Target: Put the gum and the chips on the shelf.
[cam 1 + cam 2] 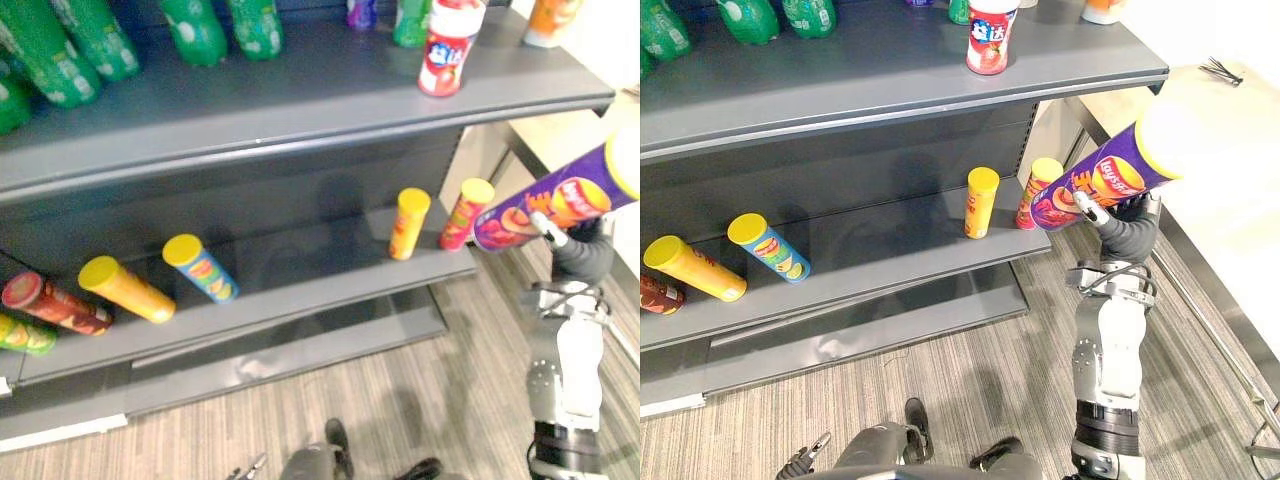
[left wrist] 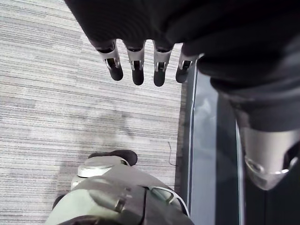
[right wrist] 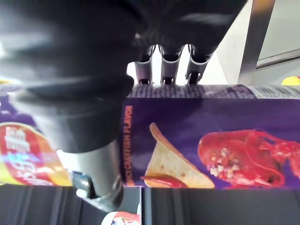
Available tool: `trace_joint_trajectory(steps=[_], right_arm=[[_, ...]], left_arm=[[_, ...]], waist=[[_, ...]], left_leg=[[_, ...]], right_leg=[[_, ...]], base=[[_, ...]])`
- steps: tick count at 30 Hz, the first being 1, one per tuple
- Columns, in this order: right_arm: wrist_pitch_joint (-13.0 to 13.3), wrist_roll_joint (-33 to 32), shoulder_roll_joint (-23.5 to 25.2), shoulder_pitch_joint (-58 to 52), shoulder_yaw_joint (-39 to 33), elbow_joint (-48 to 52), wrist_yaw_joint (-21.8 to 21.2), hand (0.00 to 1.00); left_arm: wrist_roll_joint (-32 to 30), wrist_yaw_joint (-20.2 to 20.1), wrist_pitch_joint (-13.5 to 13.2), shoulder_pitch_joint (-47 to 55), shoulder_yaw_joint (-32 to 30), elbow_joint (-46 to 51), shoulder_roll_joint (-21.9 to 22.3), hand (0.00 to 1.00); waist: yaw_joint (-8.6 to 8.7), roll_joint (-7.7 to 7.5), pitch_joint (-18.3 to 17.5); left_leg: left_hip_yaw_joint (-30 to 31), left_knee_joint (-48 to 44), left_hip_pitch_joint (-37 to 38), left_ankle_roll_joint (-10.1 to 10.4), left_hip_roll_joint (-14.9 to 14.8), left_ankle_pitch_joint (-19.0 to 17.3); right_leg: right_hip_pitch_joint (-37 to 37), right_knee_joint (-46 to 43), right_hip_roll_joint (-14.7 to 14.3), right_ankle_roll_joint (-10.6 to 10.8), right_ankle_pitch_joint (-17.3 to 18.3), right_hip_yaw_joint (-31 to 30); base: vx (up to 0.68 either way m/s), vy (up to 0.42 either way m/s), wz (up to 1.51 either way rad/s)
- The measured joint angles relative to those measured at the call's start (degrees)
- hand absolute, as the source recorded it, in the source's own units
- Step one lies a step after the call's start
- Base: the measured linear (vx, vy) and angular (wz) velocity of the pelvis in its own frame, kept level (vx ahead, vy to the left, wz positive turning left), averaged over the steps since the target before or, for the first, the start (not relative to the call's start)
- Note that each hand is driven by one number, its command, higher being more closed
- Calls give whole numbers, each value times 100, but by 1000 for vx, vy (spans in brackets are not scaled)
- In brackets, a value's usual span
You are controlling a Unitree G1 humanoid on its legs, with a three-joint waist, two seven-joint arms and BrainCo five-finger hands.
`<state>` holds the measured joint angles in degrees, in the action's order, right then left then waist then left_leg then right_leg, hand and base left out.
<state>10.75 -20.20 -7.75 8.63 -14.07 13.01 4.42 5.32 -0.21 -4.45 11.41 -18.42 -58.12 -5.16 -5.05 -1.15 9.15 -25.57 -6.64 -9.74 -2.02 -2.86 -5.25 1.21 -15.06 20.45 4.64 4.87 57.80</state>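
- Right hand grasps the purple chips can, fingers curled round it.
- Can is tilted in the air by the right end of the shelf's lower board.
- Left hand is released, fingers relaxed, above the floor.

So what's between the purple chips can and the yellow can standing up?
A red can sits between the purple chips can and the upright yellow can, in both eye views.
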Motion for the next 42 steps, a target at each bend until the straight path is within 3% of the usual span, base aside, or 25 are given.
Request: trace_joint_trajectory(steps=[8, 10, 12, 13, 15, 16, 17, 18, 19, 21, 24, 25, 26, 29, 34, 37, 42], right_arm=[[-10, 5, 1, 96, 120, -160, -3, 100], [-27, 4, 3, 141, 354, -289, -4, 100], [-36, 3, 26, 146, 753, -291, -149, 100], [-38, 3, 42, 142, 832, -291, -215, 100], [-51, 3, 114, 119, 1083, -291, -289, 100], [-52, 7, 111, 115, 1189, -291, -346, 100], [-52, 8, 92, 106, 1238, -295, -372, 100], [-50, 9, 93, 78, 1290, -295, -428, 100], [-44, 8, 105, 21, 1393, -293, -486, 100], [-30, 5, 104, -158, 1602, -229, -552, 100], [24, 5, 109, -378, 1805, 11, -669, 100], [63, 5, 112, -409, 1819, 49, -696, 100], [127, 1, 118, -451, 1860, 115, -726, 100], [139, -1, 142, -472, 1997, 185, -817, 100], [101, -124, 158, -1061, 2001, 186, -877, 100], [47, -132, 163, -1164, 1989, 186, -885, 100], [42, -119, 195, -1378, 1964, 191, -893, 100]], left_arm=[[8, -23, -38, -16, -54, 224, 17, 0], [17, -24, -40, -12, -127, 247, 16, 0], [46, -28, -39, 8, -126, 302, 14, 0], [55, -30, -38, 8, -118, 323, 14, 0], [59, -60, -41, 8, -62, 351, 8, 0], [59, -64, -41, 9, 49, 383, -21, 0], [59, -65, -41, 12, 86, 408, -25, 0], [60, -63, -46, 5, 185, 448, -68, 0], [63, -62, -80, -5, 362, 447, -159, 0], [75, -52, -129, -51, 471, 373, -303, 0], [73, -5, -143, -92, 540, 326, -340, 0], [73, -4, -148, -94, 563, 322, -359, 0], [73, -4, -156, -93, 611, 316, -382, 0], [75, 1, -163, -101, 678, 218, -375, 0], [58, -7, -157, -94, 683, 101, -203, 0], [42, -7, -158, -94, 681, 100, -203, 0], [-117, 13, -161, -101, 680, 102, -187, 0]], waist=[[-5, -119, 30], [-32, -196, 74], [-86, -218, 87], [-136, -229, 94], [-150, -217, 100], [-138, -174, 129], [-125, -142, 149], [-84, -87, 184], [8, -15, 226], [49, -68, 216], [99, -155, 241], [114, -173, 240], [132, -215, 250], [46, -184, 269], [84, -215, 250], [184, -214, 249], [196, -181, 185]], left_leg=[[125, 126, -32, -50, -3, 257], [97, -91, -35, -97, -60, 176], [101, -467, -108, -73, -251, -132], [103, -545, -112, -63, -279, -196], [248, -716, -79, -86, -272, -394], [406, -792, -27, -148, -234, -481], [519, -799, 27, -167, -204, -504], [700, -799, 88, -187, -187, -525], [948, -794, 103, -197, -176, -564], [1215, -788, 192, -188, 9, -563], [1536, -882, 241, -165, 358, -577], [1560, -924, 212, -150, 404, -587], [1564, -1020, 160, -114, 453, -633], [1653, -1271, -41, 74, 252, -786], [1865, -857, 24, 367, -37, -575], [1977, -382, 164, 454, -96, -301], [2034, 149, 448, 534, -120, -24]], right_leg=[[-39, 141, -146, 64, -95, -17], [-175, 141, -164, 63, -102, -24], [-258, 21, -193, 56, -148, -62], [-242, -113, -147, 56, -149, -103], [-111, -1043, 249, 10, -179, -372], [99, -1752, 490, -295, -380, -854], [285, -2114, 569, -589, -571, -1273], [623, -2474, 505, -765, -651, -2086], [940, -2410, 73, -324, -165, -3193], [1138, -1843, -334, -183, 108, -4195], [1160, -935, -515, -62, 93, -4800], [1157, -785, -531, 5, 50, -4869], [1112, -488, -534, 210, -85, -4873], [890, 173, -804, 356, -148, -4808], [682, 558, -1162, 122, -187, -4523], [604, 758, -1271, 15, -258, -4386], [381, 1045, -1353, -23, -285, -4222]], base=[[125, -15, 17], [87, -11, 25], [78, 28, 12], [80, 61, 5], [98, 118, 27], [106, 129, 42], [86, 110, 53], [80, 113, 74], [69, 97, 93], [95, 57, 108], [93, -5, 92], [54, -59, 88], [18, -111, 55], [-2, -170, 10], [13, -183, 11], [69, -139, 16], [107, -77, 13]])
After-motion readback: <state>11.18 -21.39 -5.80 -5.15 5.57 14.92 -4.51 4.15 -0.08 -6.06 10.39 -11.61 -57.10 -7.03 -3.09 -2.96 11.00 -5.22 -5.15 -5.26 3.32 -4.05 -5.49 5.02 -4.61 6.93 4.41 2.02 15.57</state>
